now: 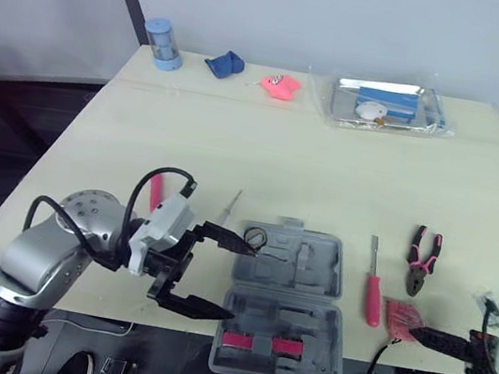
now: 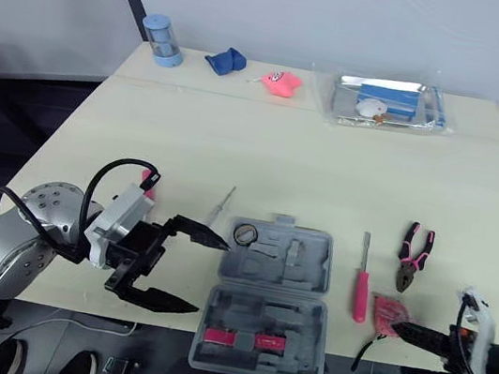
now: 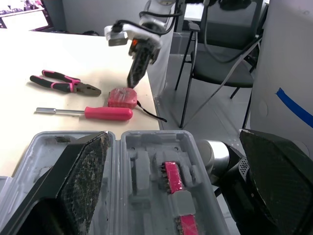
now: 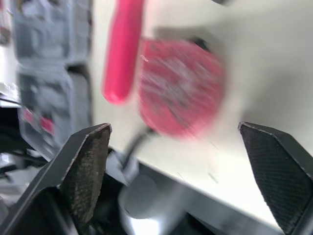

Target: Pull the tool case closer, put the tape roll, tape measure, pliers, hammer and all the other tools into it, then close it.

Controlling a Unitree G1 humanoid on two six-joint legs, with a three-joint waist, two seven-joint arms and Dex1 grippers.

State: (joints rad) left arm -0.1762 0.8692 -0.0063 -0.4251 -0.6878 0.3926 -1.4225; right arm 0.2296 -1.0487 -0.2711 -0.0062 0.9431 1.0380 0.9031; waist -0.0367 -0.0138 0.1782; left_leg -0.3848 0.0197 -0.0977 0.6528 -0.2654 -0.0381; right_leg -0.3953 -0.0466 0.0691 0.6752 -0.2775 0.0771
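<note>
blue jar, blue cloth, plastic-wrapped tray

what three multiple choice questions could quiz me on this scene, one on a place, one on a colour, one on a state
1. Where does the screwdriver lie?
A in the tool case
B between the tool case and the pliers
C on top of the pliers

2. What colour are the pliers' handles?
A yellow
B green
C pink and black

3. How is the tool case?
A open, lid lying flat
B shut
C standing on edge

Answers:
1 B: it lies right of the case and left of the pliers.
2 C: both handles show pink with black.
3 A: both moulded halves face up.
</note>
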